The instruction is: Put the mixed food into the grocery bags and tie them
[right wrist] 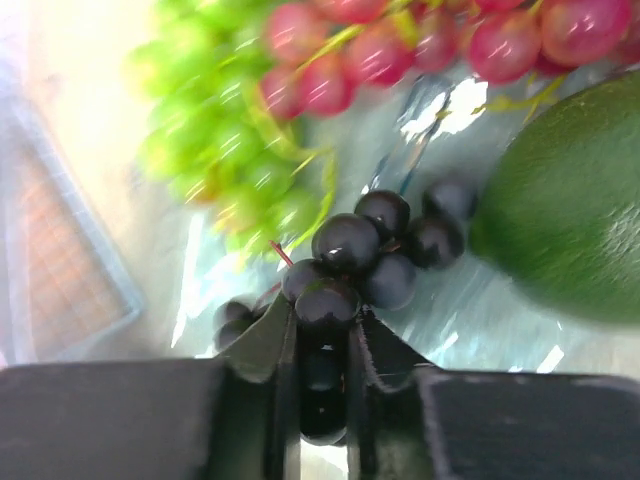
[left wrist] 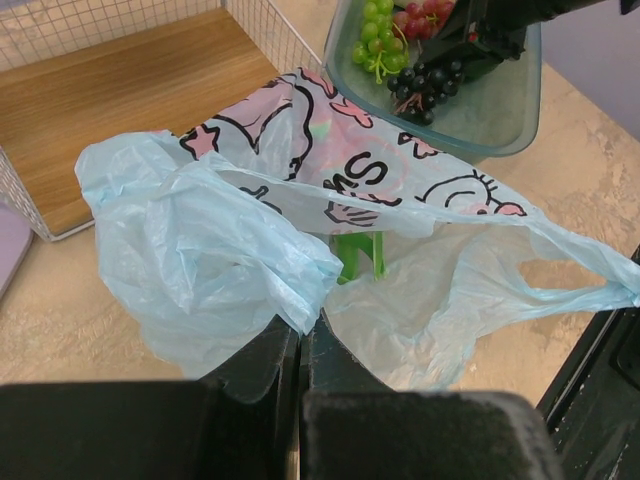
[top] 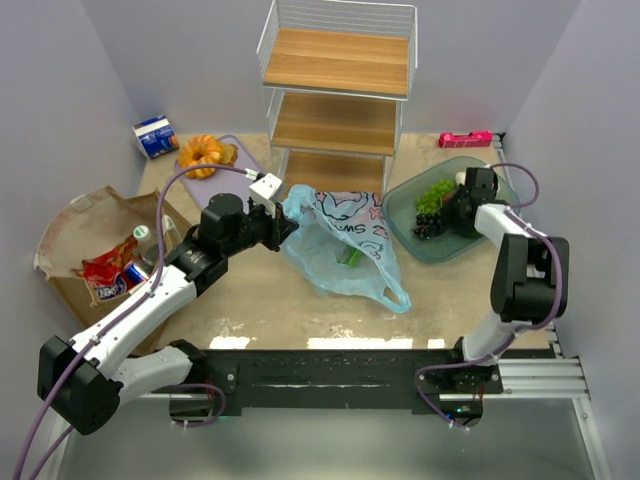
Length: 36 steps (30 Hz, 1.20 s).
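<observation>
The light-blue plastic bag [top: 345, 245] with cartoon print lies open mid-table, something green inside it [left wrist: 362, 255]. My left gripper [top: 284, 228] is shut on the bag's rim [left wrist: 300, 290] at its left edge. The green translucent bowl [top: 400, 205] at the right holds green grapes [top: 433, 193], dark grapes [top: 430, 226] and, in the right wrist view, red grapes [right wrist: 400, 45] and a green fruit [right wrist: 570, 220]. My right gripper [top: 456, 212] is in the bowl, shut on the dark grapes [right wrist: 345, 265]. The brown paper bag [top: 85, 235] lies at the left with the red snack packet [top: 108, 267], a can [top: 135, 272] and a bottle [top: 146, 238].
A white wire shelf rack [top: 338, 95] with wooden boards stands at the back centre. An orange ring pastry [top: 203, 152] and a blue-white carton [top: 156, 136] lie at the back left. A pink item [top: 466, 139] lies at the back right.
</observation>
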Each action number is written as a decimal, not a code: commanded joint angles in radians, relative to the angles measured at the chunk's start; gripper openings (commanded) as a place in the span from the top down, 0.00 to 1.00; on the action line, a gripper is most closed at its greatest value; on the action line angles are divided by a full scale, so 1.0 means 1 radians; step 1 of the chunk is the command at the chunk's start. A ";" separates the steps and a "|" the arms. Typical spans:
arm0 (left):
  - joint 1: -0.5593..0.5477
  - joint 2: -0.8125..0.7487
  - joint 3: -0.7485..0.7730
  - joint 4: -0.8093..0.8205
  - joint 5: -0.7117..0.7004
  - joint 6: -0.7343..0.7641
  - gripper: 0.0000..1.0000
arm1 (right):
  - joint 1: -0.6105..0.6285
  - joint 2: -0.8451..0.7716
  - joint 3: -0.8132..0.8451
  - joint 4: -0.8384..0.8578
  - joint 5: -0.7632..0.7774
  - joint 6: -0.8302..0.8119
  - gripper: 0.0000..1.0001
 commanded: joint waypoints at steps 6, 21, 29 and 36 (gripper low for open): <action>0.002 -0.021 -0.004 0.032 0.011 0.023 1.00 | 0.010 -0.469 -0.079 0.014 -0.162 -0.103 1.00; 0.002 -0.008 -0.004 0.031 0.006 0.026 1.00 | 0.446 -0.858 -0.190 0.115 -0.630 -0.201 1.00; 0.003 0.001 -0.010 0.041 0.040 0.024 1.00 | 0.661 -0.804 -0.224 -0.024 -0.653 -0.347 1.00; 0.003 0.016 -0.010 0.049 0.061 0.027 1.00 | 0.719 -0.683 -0.229 -0.014 -0.644 -0.309 1.00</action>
